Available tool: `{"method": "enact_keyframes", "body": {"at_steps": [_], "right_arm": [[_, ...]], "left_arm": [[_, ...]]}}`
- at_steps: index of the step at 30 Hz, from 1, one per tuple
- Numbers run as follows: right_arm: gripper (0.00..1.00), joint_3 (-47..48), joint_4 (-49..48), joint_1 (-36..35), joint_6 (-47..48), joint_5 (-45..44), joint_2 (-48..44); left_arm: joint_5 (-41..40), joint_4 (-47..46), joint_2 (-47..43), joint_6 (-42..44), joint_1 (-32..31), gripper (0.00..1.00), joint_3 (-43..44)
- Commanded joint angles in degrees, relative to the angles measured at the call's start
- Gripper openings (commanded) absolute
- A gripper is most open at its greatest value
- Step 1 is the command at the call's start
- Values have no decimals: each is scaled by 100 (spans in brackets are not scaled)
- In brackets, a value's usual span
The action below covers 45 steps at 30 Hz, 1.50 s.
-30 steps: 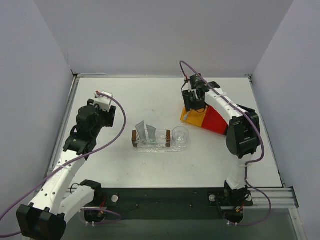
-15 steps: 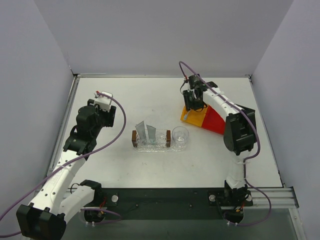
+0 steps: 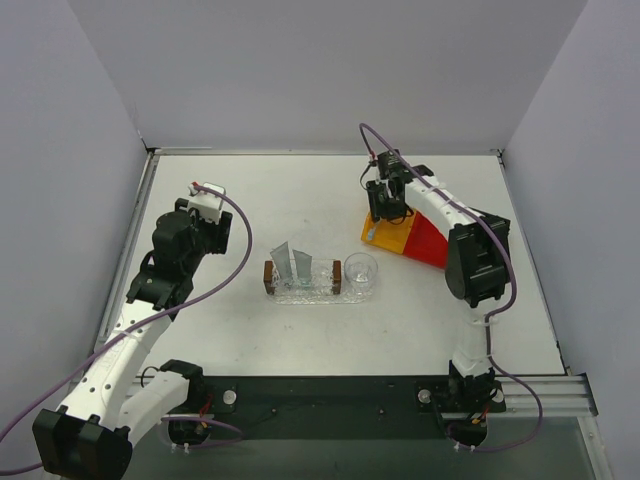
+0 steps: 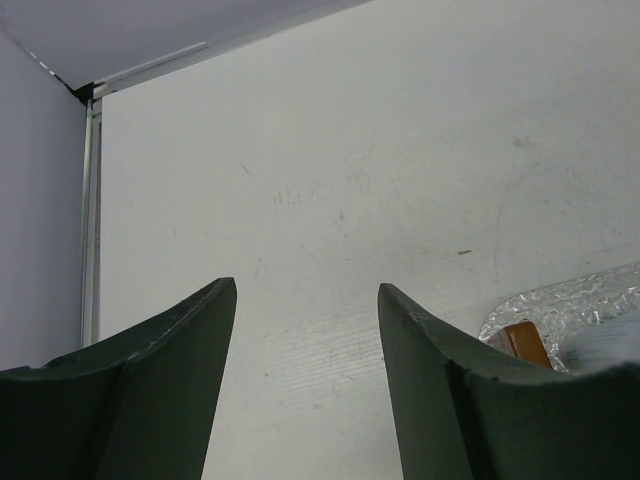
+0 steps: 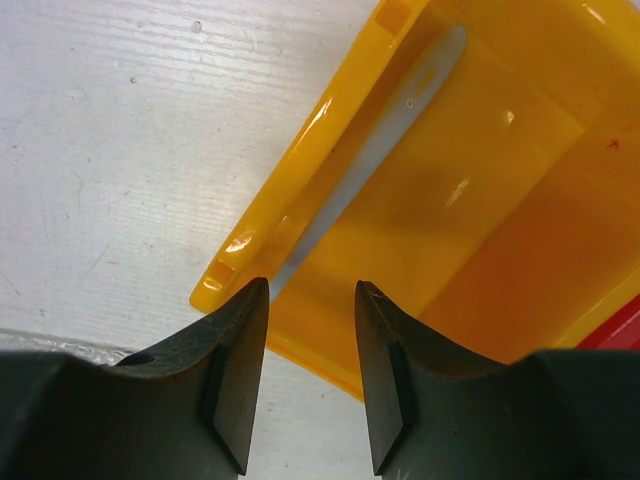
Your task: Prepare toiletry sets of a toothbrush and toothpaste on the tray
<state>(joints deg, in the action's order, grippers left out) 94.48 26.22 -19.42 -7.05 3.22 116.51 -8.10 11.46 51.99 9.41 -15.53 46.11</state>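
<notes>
Your right claw [image 5: 310, 295], narrowly parted, hovers over glossy yellow bin [image 5: 500, 200]; slim pale toothbrush [image 5: 385, 140] lies along its wall. Your left claw [image 4: 305, 295] wide above matte desk [image 4: 350, 150]. Bumpy clear tray [image 4: 590, 295] nearby.

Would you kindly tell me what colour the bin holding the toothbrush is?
Yellow; the bin with the toothbrush shows best in the right wrist view.

The near end of the toothbrush [image 5: 395, 140] is hidden behind the right gripper [image 5: 310, 295]. In the left wrist view, the tray [image 4: 585, 295] is cut off by the right edge and partly hidden by the left gripper [image 4: 307, 290].
</notes>
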Motion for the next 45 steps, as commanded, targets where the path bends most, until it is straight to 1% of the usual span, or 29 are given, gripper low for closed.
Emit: {"method": "enact_keyframes", "body": {"at_steps": [1,15,33,38,45], "right_arm": [[36,-131,-55,44,-130,-41,144],[36,-316,-187,70,-165,-94,249],[34,-175,-187,140,-139,-50,557],[29,-184,-170,193,-148,20,522],[17,-166,-178,307,-139,126,311]], "left_arm": [[72,-250,-31,-80,41,69,144],[89,-259,-22,-80,50,69,144],[80,-285,-31,-71,50,69,109],[89,-276,-40,-71,50,69,92],[89,-276,-66,-71,50,69,91]]}}
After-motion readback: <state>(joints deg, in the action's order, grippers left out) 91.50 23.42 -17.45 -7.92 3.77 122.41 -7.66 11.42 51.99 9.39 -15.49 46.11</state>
